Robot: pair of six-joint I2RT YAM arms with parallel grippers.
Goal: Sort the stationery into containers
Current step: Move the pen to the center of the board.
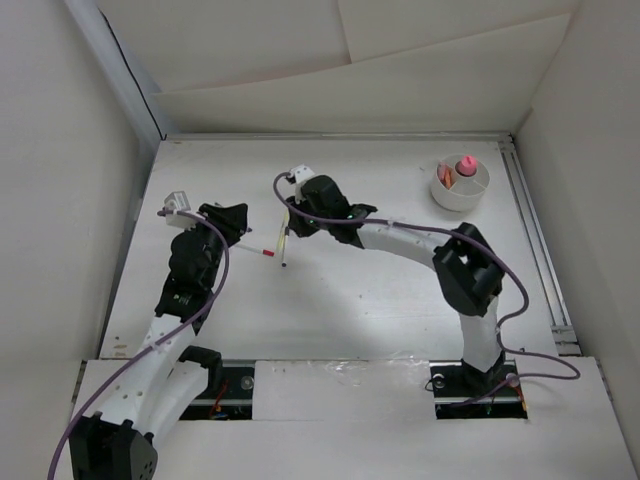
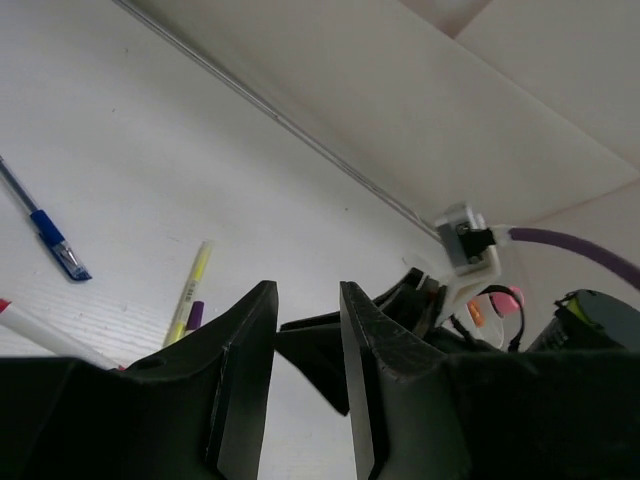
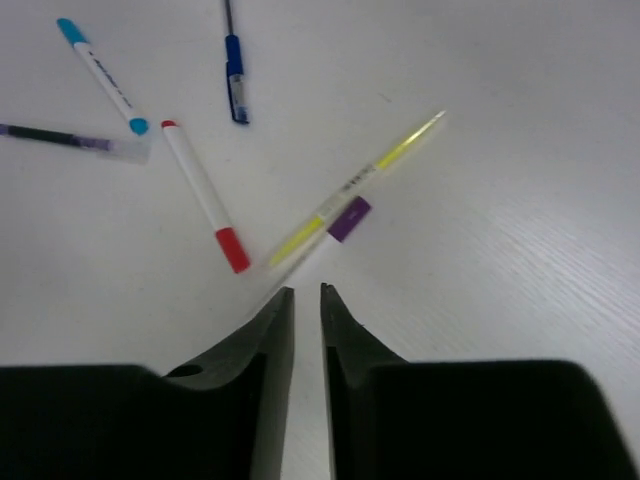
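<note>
R hand (image 3: 306, 292) nearly pressed together, thin slit, nothing pinched, tips just beside yellow pen (image 3: 350, 185) and red-capped marker (image 3: 205, 195), mid surface (image 1: 380, 300) toward left edge. L hand (image 2: 308, 290) part spread, empty, close by. Far right corner: white cup (image 1: 455, 203), pink-capped tube (image 1: 465, 163) inside.

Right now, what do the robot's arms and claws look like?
The left arm and right arm are white tubes joined by black blocks, each trailing a purple cable. The left claw and right claw are pairs of black wedge-shaped fingers.
</note>
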